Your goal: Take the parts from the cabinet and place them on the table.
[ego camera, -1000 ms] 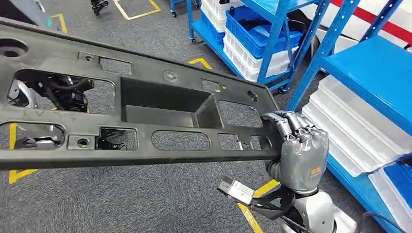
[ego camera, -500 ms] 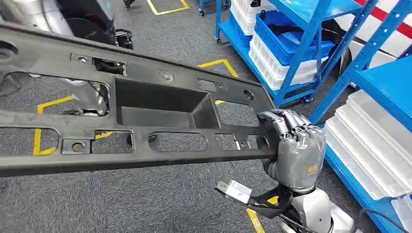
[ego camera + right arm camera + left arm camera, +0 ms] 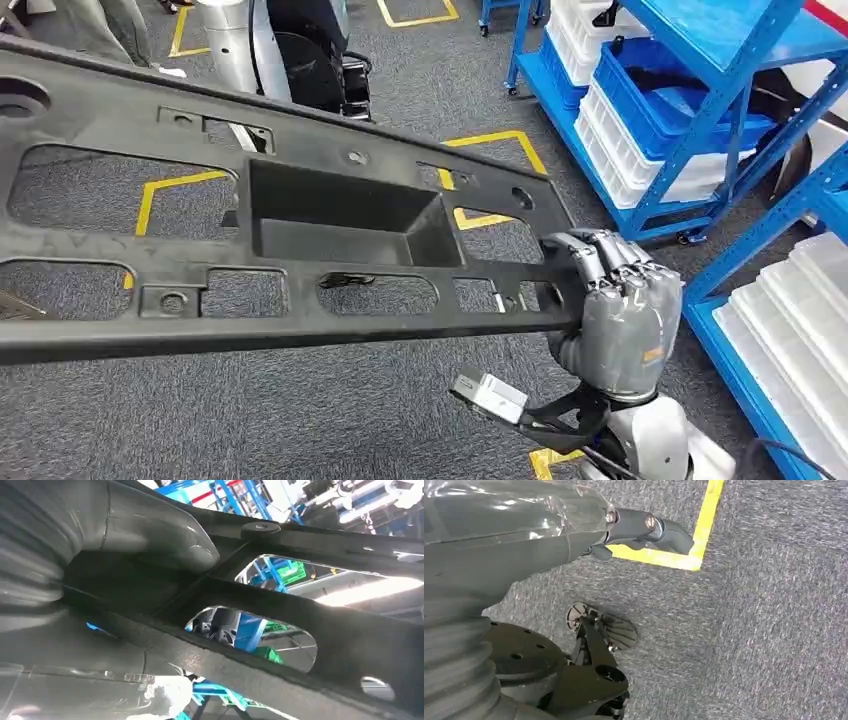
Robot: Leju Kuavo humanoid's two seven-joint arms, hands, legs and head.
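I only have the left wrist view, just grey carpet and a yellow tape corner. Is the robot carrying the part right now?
Observer: Yes. In the head view the right hand grips the right end of a long black panel.
Operator: Is it over the table?
Observer: No table is in sight. Grey carpet shows through the panel's cutouts.
Operator: Anything close on the right side?
Observer: Blue shelving holding white bins stands to the right of the hand, apart from the panel.
Operator: How firm is that hold?
Observer: I cannot judge firmness. The right wrist view shows the thumb lying against the panel.
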